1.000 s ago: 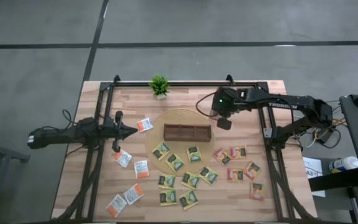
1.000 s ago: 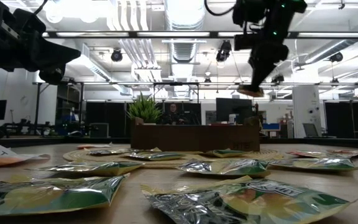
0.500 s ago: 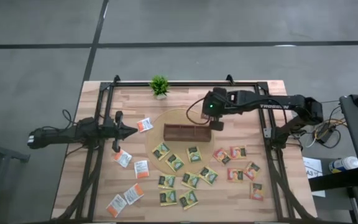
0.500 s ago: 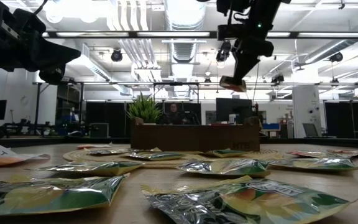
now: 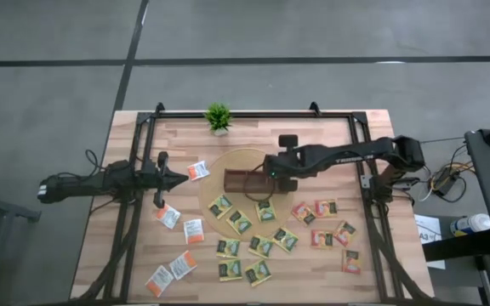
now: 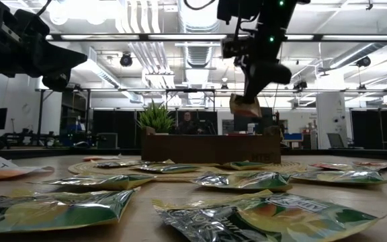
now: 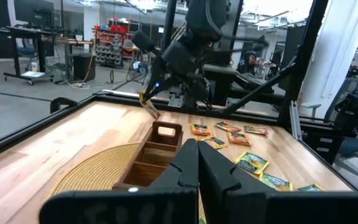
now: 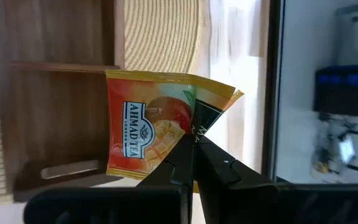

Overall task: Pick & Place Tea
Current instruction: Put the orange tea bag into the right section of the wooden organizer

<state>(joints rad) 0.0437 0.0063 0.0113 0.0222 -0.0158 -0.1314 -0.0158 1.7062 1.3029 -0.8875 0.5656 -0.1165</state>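
Note:
My right gripper [image 5: 271,175] hangs over the right end of the brown compartment tray [image 5: 243,180], shut on an orange-red tea sachet [image 8: 151,127]. The low view shows that sachet [image 6: 245,107] well above the tray [image 6: 207,148]. Many more sachets lie flat on the table: white-and-orange ones [image 5: 193,230] at the left, green-and-yellow ones [image 5: 247,246] in the middle, red-pink ones [image 5: 325,224] at the right. My left gripper [image 5: 182,178] waits shut at the table's left side, pointing level toward the tray. My right gripper pinches the sachet between its two fingers at one edge, near a corner with a dark green patch [image 8: 199,119]. The fingers slant downward from the table's right side. The sachet sticks out beyond the fingertips, lifted clear above the tray's right end compartment [image 8: 61,118].
The tray sits on a round woven mat [image 5: 228,163]. A small green potted plant [image 5: 218,116] stands at the far edge. Black frame rails [image 5: 134,212] run along the left and right sides. Bare wood lies at the far right [image 5: 339,136].
My right gripper has swung from the far right toward the table's left and near side, sinking a little and rolling its wrist. It has carried the sachet from right of the mat to above the tray's right end. It stayed shut throughout.

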